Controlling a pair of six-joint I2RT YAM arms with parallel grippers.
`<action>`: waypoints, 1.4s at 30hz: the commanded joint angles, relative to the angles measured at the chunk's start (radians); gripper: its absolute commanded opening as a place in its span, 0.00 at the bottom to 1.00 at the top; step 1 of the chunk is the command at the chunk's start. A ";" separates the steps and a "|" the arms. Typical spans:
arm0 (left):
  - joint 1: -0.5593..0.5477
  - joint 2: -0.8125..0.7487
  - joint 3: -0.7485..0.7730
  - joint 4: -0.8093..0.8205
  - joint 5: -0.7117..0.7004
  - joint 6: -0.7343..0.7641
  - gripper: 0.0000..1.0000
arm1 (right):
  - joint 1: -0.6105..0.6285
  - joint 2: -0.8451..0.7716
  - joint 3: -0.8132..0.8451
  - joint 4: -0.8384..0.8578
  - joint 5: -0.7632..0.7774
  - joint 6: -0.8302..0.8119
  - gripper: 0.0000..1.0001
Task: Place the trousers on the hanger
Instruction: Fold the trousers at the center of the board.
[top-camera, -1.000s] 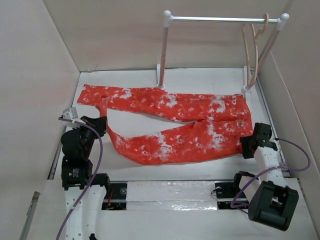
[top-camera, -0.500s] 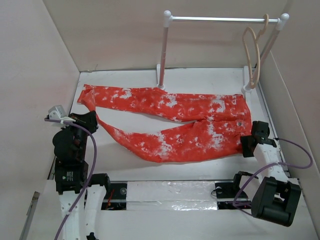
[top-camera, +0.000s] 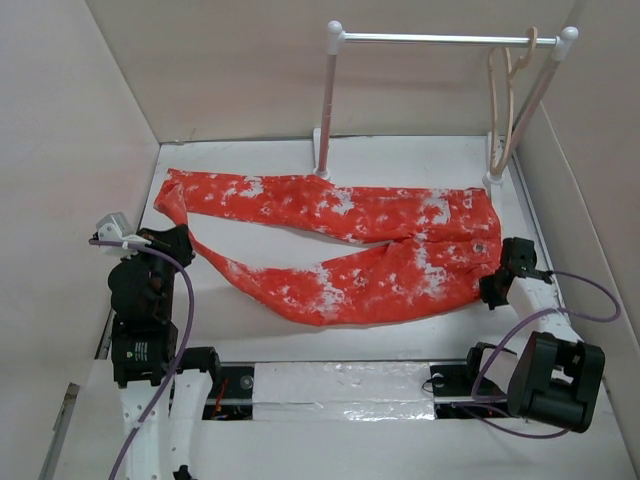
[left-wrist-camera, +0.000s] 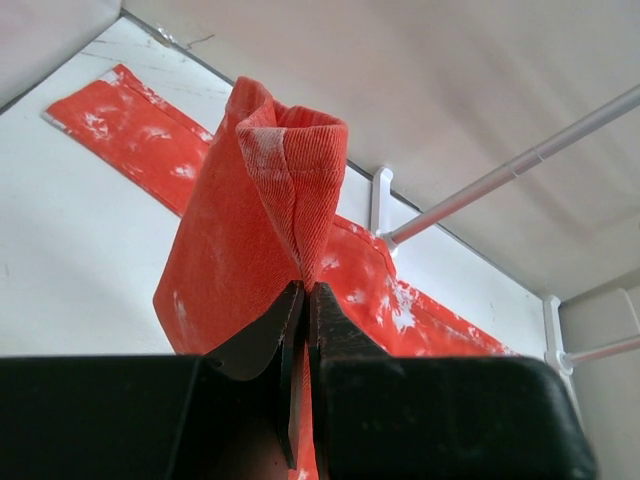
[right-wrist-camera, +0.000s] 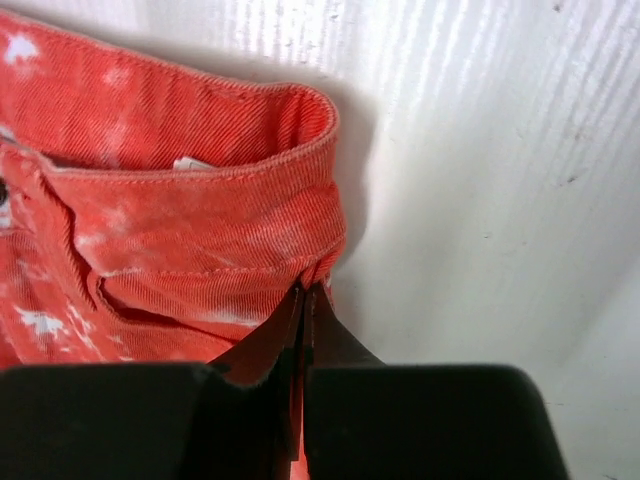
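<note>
now the trousers lie spread across the white surface; left jaws pinch a leg cuff, right jaws pinch the waistband corner, while the hanger hangs on the rack rail.

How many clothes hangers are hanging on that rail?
1: the hanger hangs at the right end of the rail. I see no other, though one could hide behind it.

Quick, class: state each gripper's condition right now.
Left gripper: closed, pinching a leg end of the trousers.
Right gripper: closed on the trousers' waistband.
</note>
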 joint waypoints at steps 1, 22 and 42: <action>0.005 0.016 0.010 0.075 -0.044 0.022 0.00 | 0.036 -0.029 0.060 0.003 0.042 -0.052 0.00; 0.037 0.291 -0.033 0.062 -0.428 -0.249 0.00 | -0.030 -0.517 0.378 -0.076 0.016 -0.521 0.00; 0.124 1.015 0.505 -0.023 -0.721 -0.134 0.00 | -0.110 -0.071 0.340 0.412 -0.182 -0.419 0.00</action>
